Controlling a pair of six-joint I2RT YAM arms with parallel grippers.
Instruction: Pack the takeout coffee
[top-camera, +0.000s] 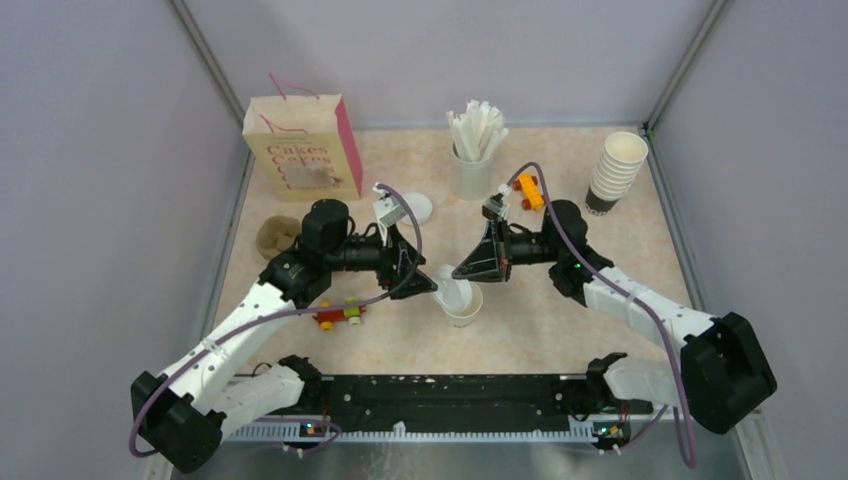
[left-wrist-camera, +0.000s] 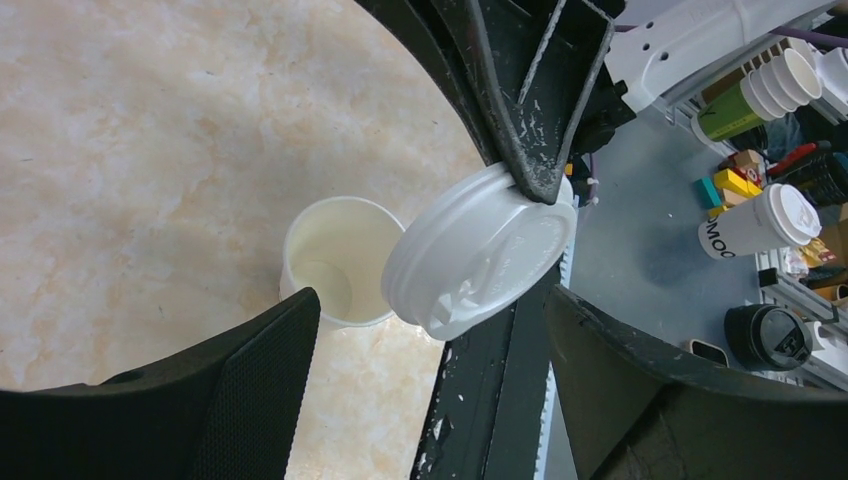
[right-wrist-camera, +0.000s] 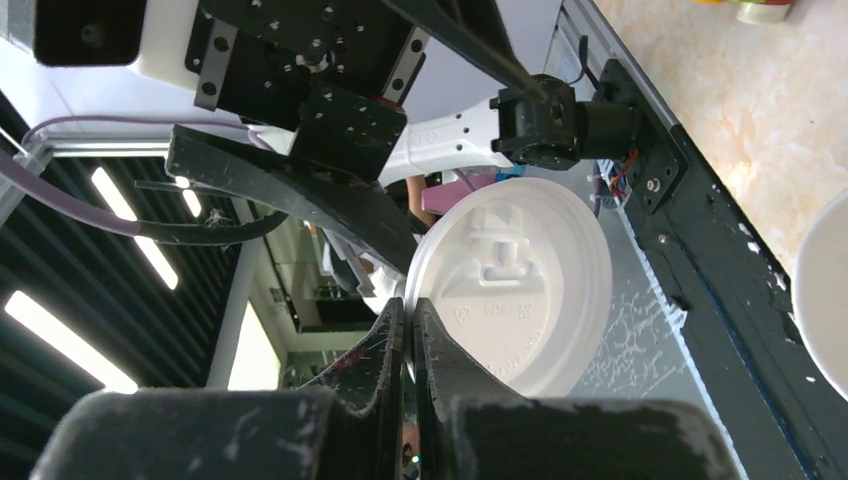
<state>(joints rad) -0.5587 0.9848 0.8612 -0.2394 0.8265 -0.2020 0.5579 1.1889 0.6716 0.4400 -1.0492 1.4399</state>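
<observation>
The white paper cup (top-camera: 464, 306) stands open and upright on the table's middle; it also shows in the left wrist view (left-wrist-camera: 333, 262) and as a rim at the right edge of the right wrist view (right-wrist-camera: 826, 292). My right gripper (top-camera: 466, 272) is shut on the rim of the flat white lid (top-camera: 450, 291), holding it tilted just above and beside the cup's mouth. The lid shows in the left wrist view (left-wrist-camera: 480, 252) and the right wrist view (right-wrist-camera: 520, 290), pinched between the fingers (right-wrist-camera: 440, 350). My left gripper (top-camera: 427, 284) is open and empty, its jaws either side of cup and lid (left-wrist-camera: 430, 300).
A "Cakes" paper bag (top-camera: 305, 150) stands at the back left. A holder of white sticks (top-camera: 475, 150) and a stack of cups (top-camera: 618, 170) are at the back. A brown tray (top-camera: 278, 237), a second lid (top-camera: 418, 207) and small toys (top-camera: 338, 315) lie around.
</observation>
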